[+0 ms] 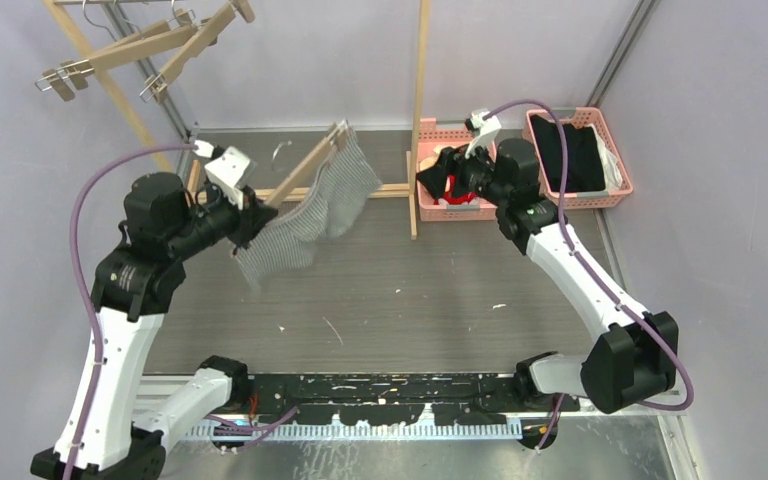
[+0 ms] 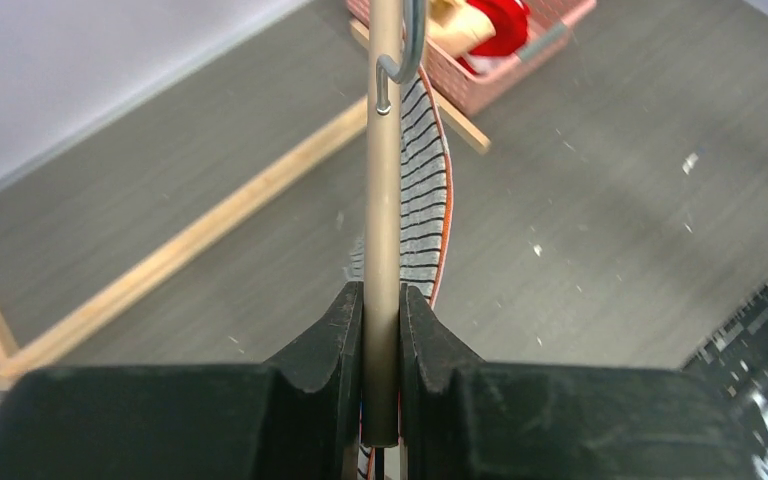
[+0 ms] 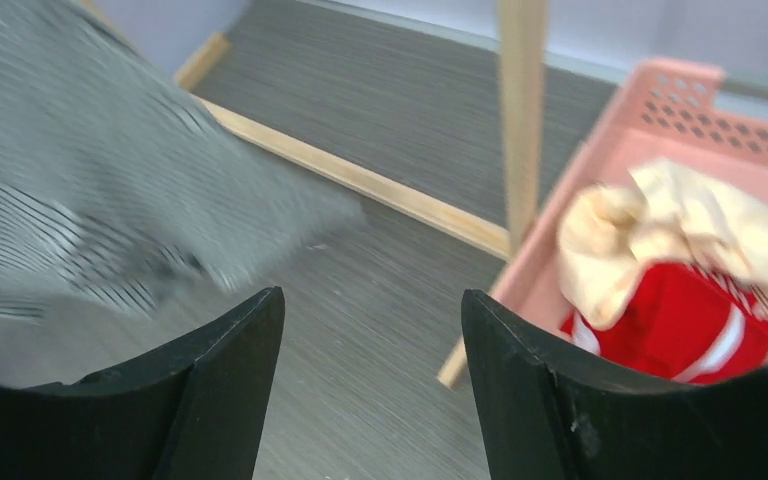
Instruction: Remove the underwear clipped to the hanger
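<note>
My left gripper (image 1: pixel 253 217) is shut on the end of a wooden hanger (image 1: pixel 308 170), seen edge-on in the left wrist view (image 2: pixel 383 200). Grey-and-white pinstriped boxer briefs (image 1: pixel 315 212) hang clipped from it above the table; they also show in the left wrist view (image 2: pixel 422 190) and blurred in the right wrist view (image 3: pixel 70 210). My right gripper (image 1: pixel 432 178) is open and empty over the left edge of a pink basket (image 1: pixel 432 130). The red piece (image 3: pixel 675 320) and the beige piece (image 3: pixel 660 225) lie in that basket (image 3: pixel 650 120).
A wooden rack frame has an upright post (image 1: pixel 421 100) and a base bar (image 1: pixel 390 190) beside the basket. Empty wooden hangers (image 1: pixel 130 50) hang at the back left. A second pink basket (image 1: pixel 615 150) at the back right holds black clothing (image 1: pixel 570 155).
</note>
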Tool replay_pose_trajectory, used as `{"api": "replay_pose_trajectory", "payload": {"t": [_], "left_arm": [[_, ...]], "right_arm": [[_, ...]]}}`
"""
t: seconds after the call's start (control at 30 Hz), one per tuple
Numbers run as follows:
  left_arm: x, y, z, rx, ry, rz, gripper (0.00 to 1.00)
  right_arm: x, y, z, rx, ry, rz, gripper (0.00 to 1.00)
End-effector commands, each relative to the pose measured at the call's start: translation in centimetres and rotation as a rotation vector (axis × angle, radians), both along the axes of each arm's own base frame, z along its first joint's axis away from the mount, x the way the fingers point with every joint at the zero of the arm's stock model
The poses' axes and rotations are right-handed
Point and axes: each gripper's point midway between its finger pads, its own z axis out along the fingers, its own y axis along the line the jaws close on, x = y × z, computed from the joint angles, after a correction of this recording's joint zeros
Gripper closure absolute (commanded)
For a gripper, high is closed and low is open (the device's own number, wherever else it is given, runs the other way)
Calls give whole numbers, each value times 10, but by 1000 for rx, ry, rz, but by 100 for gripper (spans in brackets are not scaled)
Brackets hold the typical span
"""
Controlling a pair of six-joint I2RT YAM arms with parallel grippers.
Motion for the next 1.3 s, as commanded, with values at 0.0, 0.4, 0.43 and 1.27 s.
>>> {"api": "replay_pose_trajectory", "payload": {"t": [0.0,0.4,0.43,1.27], "left_arm": [[-23,-19,-24,-26,73,-143,100],[-53,-60,-19,-195,103,-421,100],[-56,-63,-15,-212,98,-448,100],[-47,-75,-13,-291,140,-483,100]], "right_arm": [[-26,32,75,75,-158,262,28],[-83,63,135,169,-293,692,25],[-84,65,135,177,-290,709,25],[-97,78,135,321,-238,873,31]]}}
